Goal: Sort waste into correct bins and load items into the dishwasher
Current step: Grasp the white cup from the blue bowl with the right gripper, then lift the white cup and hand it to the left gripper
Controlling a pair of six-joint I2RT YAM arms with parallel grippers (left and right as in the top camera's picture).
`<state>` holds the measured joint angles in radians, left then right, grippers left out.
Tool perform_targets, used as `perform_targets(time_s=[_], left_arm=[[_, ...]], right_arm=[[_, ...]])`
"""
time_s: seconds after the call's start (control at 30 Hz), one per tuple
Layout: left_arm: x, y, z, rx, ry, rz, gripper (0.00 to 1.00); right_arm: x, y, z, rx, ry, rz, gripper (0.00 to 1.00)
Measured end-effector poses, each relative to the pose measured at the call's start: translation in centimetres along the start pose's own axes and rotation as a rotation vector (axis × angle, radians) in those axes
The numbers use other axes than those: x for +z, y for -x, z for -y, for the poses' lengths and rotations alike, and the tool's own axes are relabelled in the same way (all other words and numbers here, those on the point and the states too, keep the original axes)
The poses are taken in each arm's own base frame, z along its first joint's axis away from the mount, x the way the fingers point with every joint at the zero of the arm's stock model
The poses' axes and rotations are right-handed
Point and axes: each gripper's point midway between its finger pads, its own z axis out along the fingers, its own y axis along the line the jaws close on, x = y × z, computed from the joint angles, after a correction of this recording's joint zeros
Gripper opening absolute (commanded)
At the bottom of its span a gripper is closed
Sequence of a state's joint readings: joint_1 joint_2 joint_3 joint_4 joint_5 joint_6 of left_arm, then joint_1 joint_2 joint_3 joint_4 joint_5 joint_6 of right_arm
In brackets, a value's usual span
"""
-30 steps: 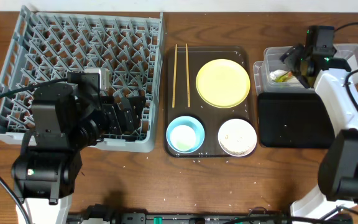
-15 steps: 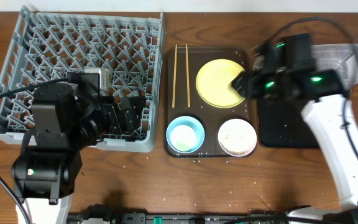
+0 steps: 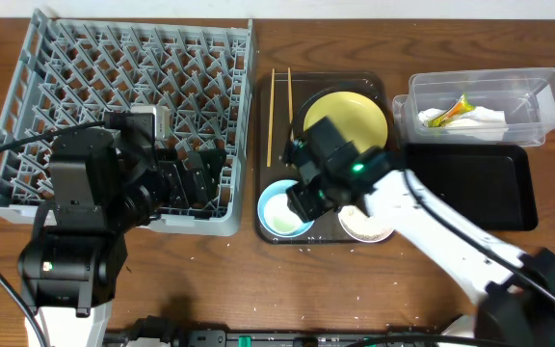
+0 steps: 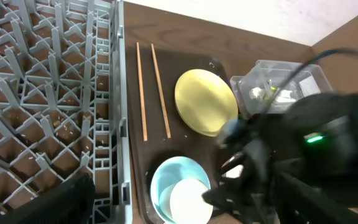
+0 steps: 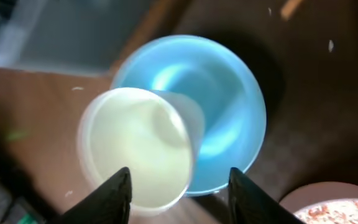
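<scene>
We see a brown wooden table (image 3: 249, 289) flecked with pale crumbs. The small white cup (image 5: 135, 146) sits in the light blue bowl (image 5: 229, 118) on the dark serving tray (image 3: 374, 85). The right gripper (image 5: 179, 186) hangs over the cup, fingers apart. The left gripper (image 3: 198, 178), spread wide, hovers over the grey dish rack (image 3: 143, 27).

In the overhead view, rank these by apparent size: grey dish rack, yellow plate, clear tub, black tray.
1. grey dish rack
2. black tray and clear tub: these look about alike, so they are not ranked
3. yellow plate, partly hidden
</scene>
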<state>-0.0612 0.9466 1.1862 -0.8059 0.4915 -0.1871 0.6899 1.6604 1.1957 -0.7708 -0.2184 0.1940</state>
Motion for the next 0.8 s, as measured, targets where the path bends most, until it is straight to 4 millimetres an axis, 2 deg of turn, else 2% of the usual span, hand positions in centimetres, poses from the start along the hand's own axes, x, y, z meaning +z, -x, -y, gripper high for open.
perform_targets(time_s=[0.03,0.1,0.17,0.2,0.43,0.57,0.7,0.8], left_arm=[[0.0,0.0,0.0,0.0,0.0,0.0,0.91],[0.0,0.0,0.0,0.0,0.0,0.0,0.91],[0.0,0.0,0.0,0.0,0.0,0.0,0.91],[0.0,0.0,0.0,0.0,0.0,0.0,0.91],[0.0,0.1,0.0,0.001,-0.001,0.002,0.91],[0.0,0.1,0.0,-0.024,-0.001,0.002,0.91],[0.2,0.2,0.5,-0.087,-0.03,-0.001,0.91],[0.7,0.3,1.7,-0.11,-0.109,-0.022,0.91]], right_arm=[[0.8,-0.2,0.4,0.017,-0.019,-0.009,0.26],[2.0,-0.5,1.1,0.053,-0.046,-0.022,0.17],[2.5,-0.6,1.6,0.071,-0.065,-0.028,0.04],[2.6,-0.5,1.7,0.079,-0.069,-0.027,0.01],[1.7,-0.7,2.1,0.105,-0.084,-0.024,0.01],[-1.9,1.3,3.2,0.148,-0.06,0.093,0.01],[-8.1,5.2,6.1,0.235,0.009,0.332,0.01],[-12.2,8.0,7.0,0.234,0.144,0.497,0.01]])
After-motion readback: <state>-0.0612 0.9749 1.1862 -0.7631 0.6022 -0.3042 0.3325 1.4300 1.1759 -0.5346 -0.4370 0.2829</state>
